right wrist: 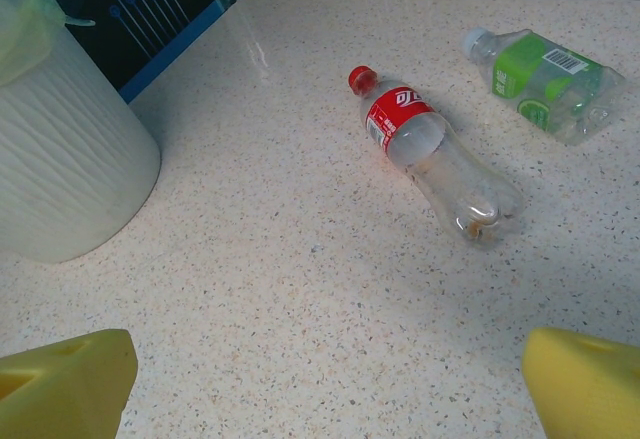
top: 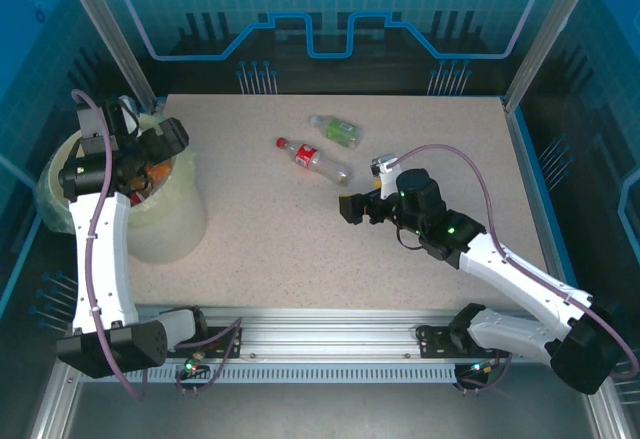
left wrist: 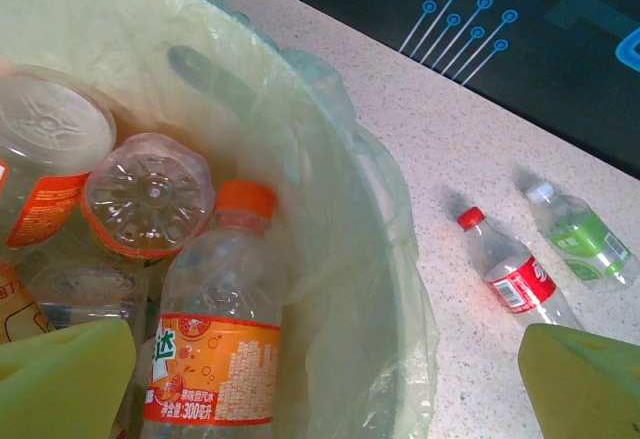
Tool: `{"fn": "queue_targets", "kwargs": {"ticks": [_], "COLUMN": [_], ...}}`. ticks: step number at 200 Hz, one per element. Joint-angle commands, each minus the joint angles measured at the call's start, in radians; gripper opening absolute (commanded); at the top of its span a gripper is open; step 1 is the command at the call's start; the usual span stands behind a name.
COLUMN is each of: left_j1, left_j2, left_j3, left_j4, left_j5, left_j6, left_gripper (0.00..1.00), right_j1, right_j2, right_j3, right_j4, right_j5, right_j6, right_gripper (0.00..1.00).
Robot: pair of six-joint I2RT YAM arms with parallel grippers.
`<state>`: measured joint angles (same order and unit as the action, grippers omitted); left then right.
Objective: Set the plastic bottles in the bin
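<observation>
My left tool point(top: 150, 157) hangs over the bin point(top: 170, 221) at the desk's left edge. Its jaws are spread wide with nothing between them. In the left wrist view the tool point(left wrist: 325, 384) shows as two yellow pads point(left wrist: 60, 384) at the bottom corners. Between and beyond them I look down into the bin point(left wrist: 335, 169), which has a clear bag point(left wrist: 390, 289) draped over its rim.

An orange bottle point(left wrist: 215, 344) with an orange cap stands inside, leaning against the bagged wall. Two more bottles beside it show me their clear bases point(left wrist: 148, 194). More lie underneath, but I cannot count them.

My right tool point(top: 358, 207) is out over the middle of the desk point(top: 290, 254), pointing left. It is also fully spread and empty. From its wrist camera the tool point(right wrist: 322, 384) looks across bare desk.

The red bottle point(top: 312, 160) point(right wrist: 435, 154) lies on its side just beyond the right tool, cap towards the far left. The green bottle point(top: 336, 130) point(right wrist: 545, 79) lies on its side a little farther back, near the red one but apart from it. Both are well apart from the bin point(right wrist: 60, 169) and also show past its rim in the left wrist view, red point(left wrist: 515, 281) and green point(left wrist: 585, 241).
</observation>
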<state>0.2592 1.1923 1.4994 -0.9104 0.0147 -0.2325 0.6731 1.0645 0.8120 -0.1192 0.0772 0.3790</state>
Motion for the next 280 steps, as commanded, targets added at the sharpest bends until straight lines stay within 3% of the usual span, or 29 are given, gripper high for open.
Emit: {"fn": "queue_targets", "kwargs": {"ticks": [1,33,56,98,158,213,248,280], "left_j1": [0.009,0.008,-0.033,-0.341,-0.577,-0.640,-0.641,-0.643], "left_j2": [-0.013,-0.027,-0.052,-0.052,0.074,0.306,0.457,0.629], "left_j3": [0.027,0.041,0.032,0.016,-0.113,-0.163,-0.110,0.040], "left_j4": [0.013,0.041,0.097,0.202,0.456,0.564,0.505,0.367], "left_j5": [0.087,0.217,0.237,0.019,-0.147,-0.254,-0.277,-0.271], "left_j6": [-0.014,-0.059,-0.143,-0.159,-0.306,-0.519,-0.639,-0.704], "left_gripper": [0.99,0.99,0.99,0.99,0.99,0.99,0.99,0.99], "right_j1": [0.007,0.008,0.008,0.009,0.014,0.015,0.016,0.016], "right_j2": [-0.009,-0.015,-0.023,-0.026,-0.046,-0.107,-0.161,-0.188], "right_j3": [0.026,0.023,0.011,0.006,-0.007,-0.024,-0.040,-0.057], "right_j4": [0.005,-0.004,-0.002,0.007,0.003,-0.041,-0.072,-0.076], "right_j5": [0.004,0.007,0.015,0.017,0.016,0.047,0.085,0.103], "right_j6": [-0.013,-0.012,-0.009,-0.001,0.007,0.018,0.021,0.027], "right_gripper": [1.00,1.00,1.00,1.00,1.00,1.00,1.00,1.00]}}
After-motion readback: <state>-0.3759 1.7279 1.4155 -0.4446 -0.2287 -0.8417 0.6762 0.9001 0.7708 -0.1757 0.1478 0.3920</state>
